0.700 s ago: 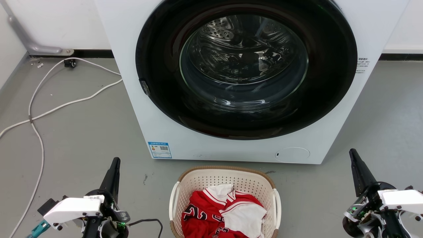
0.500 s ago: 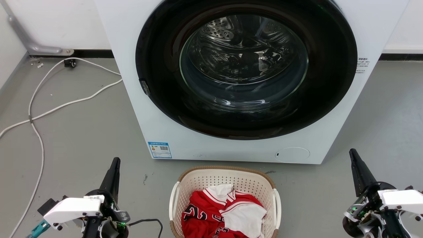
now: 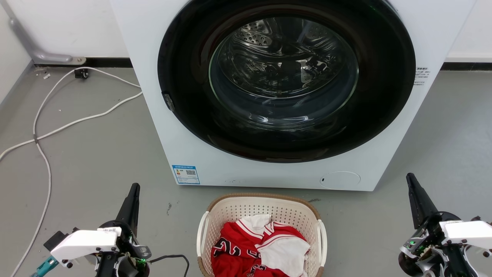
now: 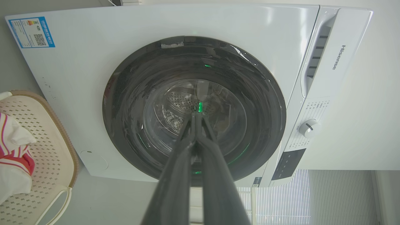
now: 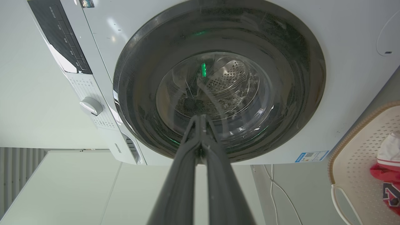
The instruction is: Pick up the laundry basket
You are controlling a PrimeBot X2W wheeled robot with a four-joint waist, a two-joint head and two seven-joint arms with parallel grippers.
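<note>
Closed tight and empty, the left tool and right tool flank the bottom-centre laundry basket and could shove it instead of gripping.

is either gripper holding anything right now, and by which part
Nothing is held. The left gripper and right gripper are shut on air, either side of the cream perforated plastic laundry basket, clear of its white handles.

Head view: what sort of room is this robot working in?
Probably a laundry area, perhaps a test room rather than a home. A white front-loading washing machine with a round dark glass door stands on bare grey floor, and a small cream perforated plastic basket before it holds red-and-white clothing.
</note>
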